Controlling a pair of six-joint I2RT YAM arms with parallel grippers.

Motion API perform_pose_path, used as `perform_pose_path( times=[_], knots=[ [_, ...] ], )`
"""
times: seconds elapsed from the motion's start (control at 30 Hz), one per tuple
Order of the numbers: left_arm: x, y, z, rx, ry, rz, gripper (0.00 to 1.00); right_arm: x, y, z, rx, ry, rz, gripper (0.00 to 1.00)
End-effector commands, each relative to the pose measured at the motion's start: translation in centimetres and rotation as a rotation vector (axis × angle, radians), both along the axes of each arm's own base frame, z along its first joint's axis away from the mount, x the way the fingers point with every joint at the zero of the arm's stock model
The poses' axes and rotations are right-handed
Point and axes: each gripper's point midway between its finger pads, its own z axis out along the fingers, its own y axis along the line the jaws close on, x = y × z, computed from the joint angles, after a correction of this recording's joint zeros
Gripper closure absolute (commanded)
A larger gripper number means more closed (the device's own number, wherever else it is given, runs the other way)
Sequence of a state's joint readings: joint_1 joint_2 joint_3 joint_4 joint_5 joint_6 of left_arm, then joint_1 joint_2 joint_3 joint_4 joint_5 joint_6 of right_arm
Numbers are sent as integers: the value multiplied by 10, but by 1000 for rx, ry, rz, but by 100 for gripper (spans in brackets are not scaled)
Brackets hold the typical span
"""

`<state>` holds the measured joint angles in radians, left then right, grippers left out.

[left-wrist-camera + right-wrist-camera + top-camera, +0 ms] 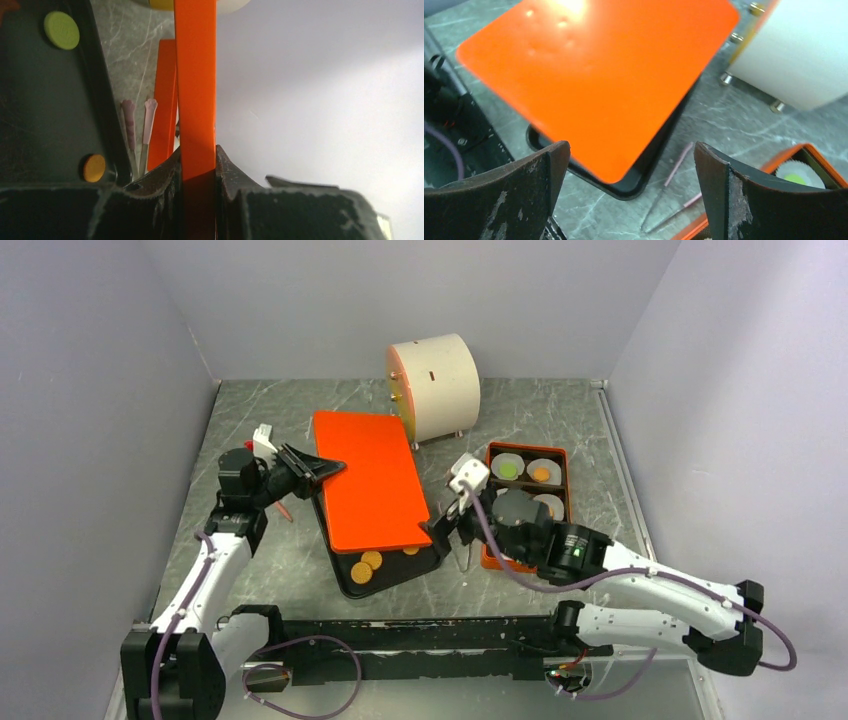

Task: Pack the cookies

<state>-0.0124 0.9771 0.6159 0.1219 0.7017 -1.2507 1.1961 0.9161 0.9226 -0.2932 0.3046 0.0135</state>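
Left jaws: narrow, clamped on the edge of the orange lid [196,90], which is held over the black tray [398,570]. Right jaws: wide apart, holding nothing, just beside the lid's near right corner.

Cookies: orange rounds [366,565] lie on the tray's uncovered end, between the two sets of jaws. A green round [61,30] lies on the tray beside the left jaws. Beyond the right jaws, an orange box [527,446] holds a green cookie [509,469] and an orange cookie [541,474] in white paper liners.

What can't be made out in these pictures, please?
Top view: the lid hides most of the tray, so its cookies can't be counted.
Top view: the right gripper covers the near compartments of the box.
Right wrist view: the box is cut off by the frame edge.
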Motion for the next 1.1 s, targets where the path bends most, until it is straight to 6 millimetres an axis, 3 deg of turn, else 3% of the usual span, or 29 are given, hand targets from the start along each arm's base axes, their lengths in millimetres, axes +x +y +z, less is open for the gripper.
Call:
perform_pose_path(
  times=[0.0, 0.2, 0.43, 0.57, 0.67, 0.8, 0.97, 1.07],
  knots=[
    [-10, -15, 20, 5, -139, -74, 95, 28, -23, 8, 35, 99, -130, 0],
    [-19, -33, 17, -23, -173, -136, 95, 84, -74, -6, 40, 180, -405, 0],
    [-28, -59, 10, -77, -208, -204, 95, 144, -171, -26, 182, 286, -792, 0],
    [-33, -81, 9, -98, -234, -258, 95, 165, -222, -60, 308, 394, -1001, 0],
    [-39, -97, 7, -121, -246, -296, 95, 173, -252, -87, 372, 467, -1116, 0],
    [-42, -113, 7, -147, -269, -325, 95, 174, -295, -109, 417, 469, -1262, 0],
    [-42, -126, -1, -141, -264, -322, 95, 172, -323, -132, 377, 491, -1375, 0],
    [-42, -134, -2, -127, -270, -325, 95, 169, -327, -151, 348, 534, -1386, 0]
  ],
)
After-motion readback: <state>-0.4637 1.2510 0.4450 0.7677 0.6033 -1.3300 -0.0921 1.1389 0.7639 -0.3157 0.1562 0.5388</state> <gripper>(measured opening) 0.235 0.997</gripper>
